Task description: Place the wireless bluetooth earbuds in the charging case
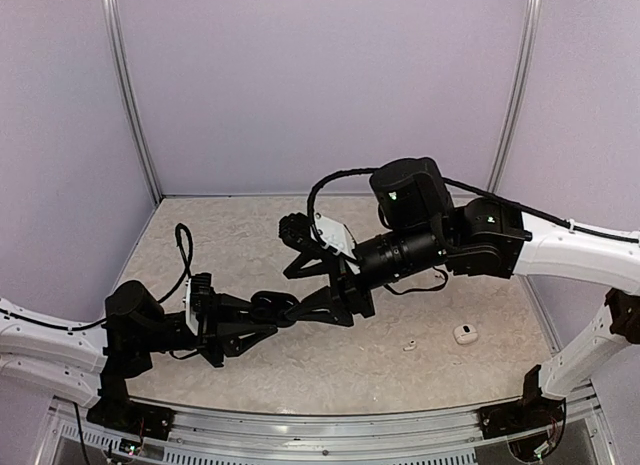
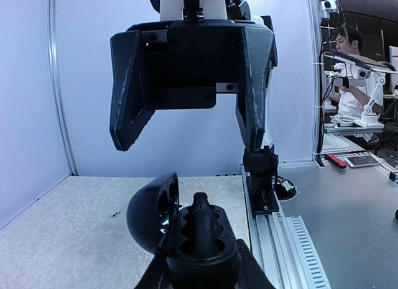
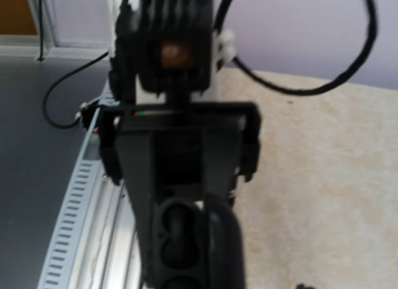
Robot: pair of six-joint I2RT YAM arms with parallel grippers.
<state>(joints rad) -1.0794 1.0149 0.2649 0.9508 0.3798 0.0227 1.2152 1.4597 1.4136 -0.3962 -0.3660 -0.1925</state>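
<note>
My left gripper (image 1: 268,313) is shut on the base of a black oval charging case (image 2: 202,245), held high over the table. Its lid (image 2: 151,213) stands open to the back. The case's dark sockets show in the right wrist view (image 3: 177,233); whether a black earbud sits in them I cannot tell. My right gripper (image 2: 189,145) hangs just above the case, jaws wide apart and empty. A tiny white earbud (image 1: 410,346) lies on the table at the front right. Another small white bit (image 2: 114,213) lies on the table beyond the lid.
A white oval case (image 1: 465,333) lies at the front right, near the white earbud. The metal rail (image 2: 283,239) runs along the table's near edge. Lilac walls (image 1: 320,85) close the back and sides.
</note>
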